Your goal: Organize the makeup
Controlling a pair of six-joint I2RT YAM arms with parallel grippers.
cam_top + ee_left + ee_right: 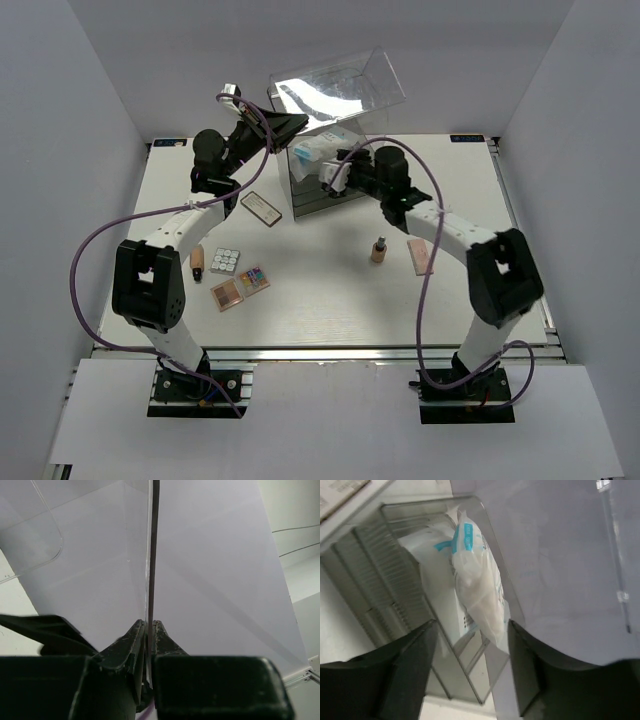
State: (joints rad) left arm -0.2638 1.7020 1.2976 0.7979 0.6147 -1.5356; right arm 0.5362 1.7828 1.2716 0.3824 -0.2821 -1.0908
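The clear acrylic box (325, 185) stands toward 12 o'clock from the table's (330, 310) centre. Its lid (335, 85) is tipped up and back. The left gripper (283, 124) is clamped on that lid's edge. In the left wrist view its 2 fingers (127, 647) are pressed onto the thin clear panel (200, 580), 1 on each side.

The white-and-blue packet (312, 150) lies inside the box, against the clear wall. The right gripper (338, 172) is at the box's top opening with its fingers (417, 660) spread wide. The packet's (477, 585) lower end hangs between them in the right wrist view. Whether either finger touches it I cannot tell.

The rest of the makeup lies on the table:
- The dark-framed flat case (262, 207) is just beside the box, at its 8 o'clock.
- The white-grid palette (227, 260), multicoloured palette (253, 280) and peach palette (227, 295) are bunched at 8 o'clock from centre.
- The small brown bottle (379, 249) stands upright at 3 o'clock from centre.
- The pink palette (421, 256) lies near the bottle, at its 3 o'clock.
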